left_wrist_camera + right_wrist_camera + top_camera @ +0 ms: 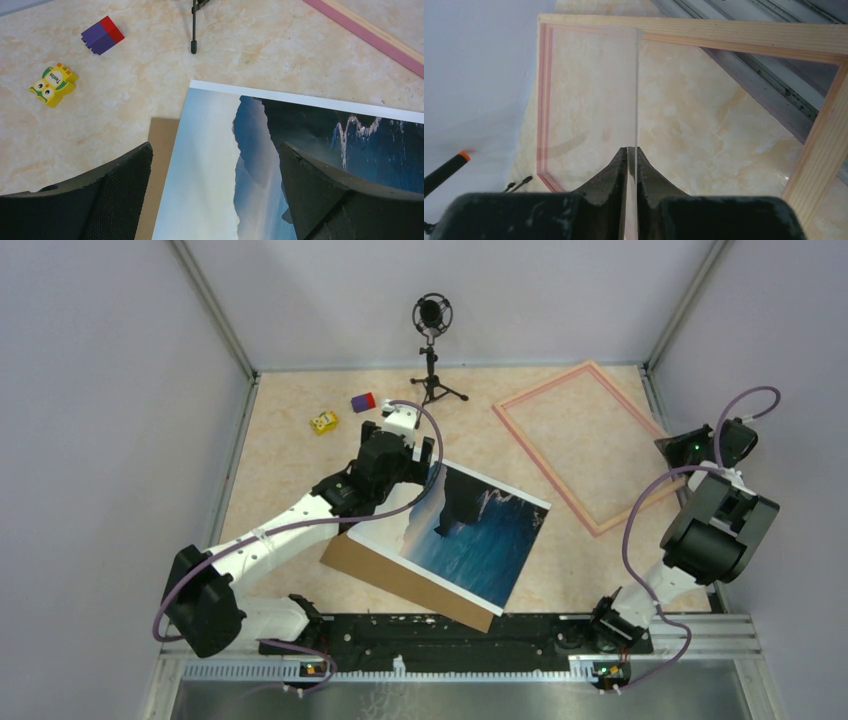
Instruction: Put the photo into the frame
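The photo [478, 532], a dark cliff over blue sea, lies on a brown backing board [385, 573] in the middle of the table. My left gripper [402, 452] is open high over the table near the photo's far left corner. In the left wrist view the fingers [125, 185] straddle the photo's pale sky [210, 165] and the board's edge [162, 150]. The pink frame [540, 455] lies flat at the back right. My right gripper [631, 149] is shut on the edge of a thin clear pane [589, 90], held upright over the frame [724, 37] near its right side [672, 447].
A microphone on a small tripod [432, 350] stands at the back centre. A yellow toy block [323, 422] and a purple and red block [363, 401] lie at the back left. Enclosure walls stand on three sides, and a metal rail [450, 630] runs along the near edge.
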Motion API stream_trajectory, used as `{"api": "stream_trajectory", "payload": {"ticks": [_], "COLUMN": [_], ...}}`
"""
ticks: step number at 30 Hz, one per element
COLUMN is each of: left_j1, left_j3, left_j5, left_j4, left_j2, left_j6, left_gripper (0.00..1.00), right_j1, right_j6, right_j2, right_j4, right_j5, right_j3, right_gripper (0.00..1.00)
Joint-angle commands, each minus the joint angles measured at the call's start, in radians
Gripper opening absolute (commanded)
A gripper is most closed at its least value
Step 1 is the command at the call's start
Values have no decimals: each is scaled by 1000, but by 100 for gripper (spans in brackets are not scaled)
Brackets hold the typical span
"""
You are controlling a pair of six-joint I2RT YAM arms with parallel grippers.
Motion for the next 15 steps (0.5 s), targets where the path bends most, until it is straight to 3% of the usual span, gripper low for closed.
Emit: {"api": "stream_trajectory", "payload": {"ticks": [1,7,15], "left_j1": [-1,-1,-1], "left_j3": [16,17,20], "left_j5": [7,15,25], "left_j4": [29,28,24], "left_j2": [-6,-6,-16], "left_j6": [-6,-13,-22], "left_gripper": [99,99,99], "right_j1": [-8,2,74], "right_j6": [10,109,269], "right_j2": [18,6,-85], "right_j4": [58,152,254], "right_j5": [-57,-76,14], "right_j3": [31,-45,-178], "right_gripper": [17,34,43]}}
